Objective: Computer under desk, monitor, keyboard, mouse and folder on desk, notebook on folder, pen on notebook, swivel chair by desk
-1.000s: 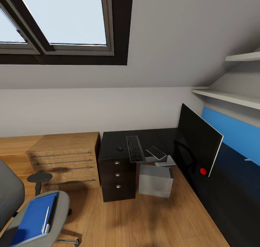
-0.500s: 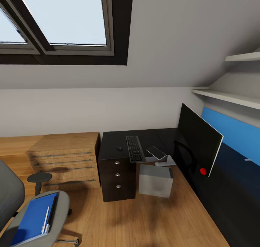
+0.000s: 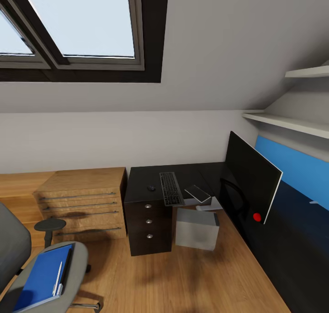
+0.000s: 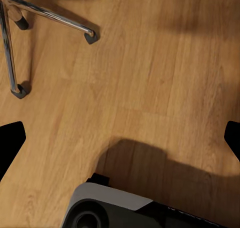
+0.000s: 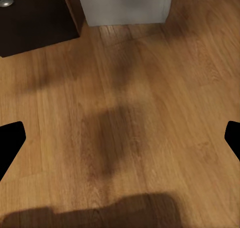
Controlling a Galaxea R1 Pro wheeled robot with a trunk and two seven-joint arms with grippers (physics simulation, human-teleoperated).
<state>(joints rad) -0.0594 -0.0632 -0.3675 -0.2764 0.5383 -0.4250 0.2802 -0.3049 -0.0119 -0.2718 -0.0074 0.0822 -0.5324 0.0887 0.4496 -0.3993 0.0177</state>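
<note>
Left gripper [image 4: 120,138] spread wide over wooden floor [image 4: 150,63], swivel chair's chrome base [image 4: 50,18] just ahead. Right gripper [image 5: 120,138] likewise wide apart, empty, with computer [image 5: 125,5] and desk drawer unit [image 5: 35,18] ahead of it. Seen from the head: folder [image 3: 43,276] and pen [image 3: 58,272] lying on swivel chair [image 3: 27,267]; keyboard [image 3: 170,188], mouse [image 3: 151,188], notebook [image 3: 197,193], monitor [image 3: 251,185] on desk [image 3: 141,178].

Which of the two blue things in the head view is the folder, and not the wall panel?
The folder is the flat blue rectangle lying on the swivel chair seat at lower left; the wall panel stands upright behind the monitor.
</note>
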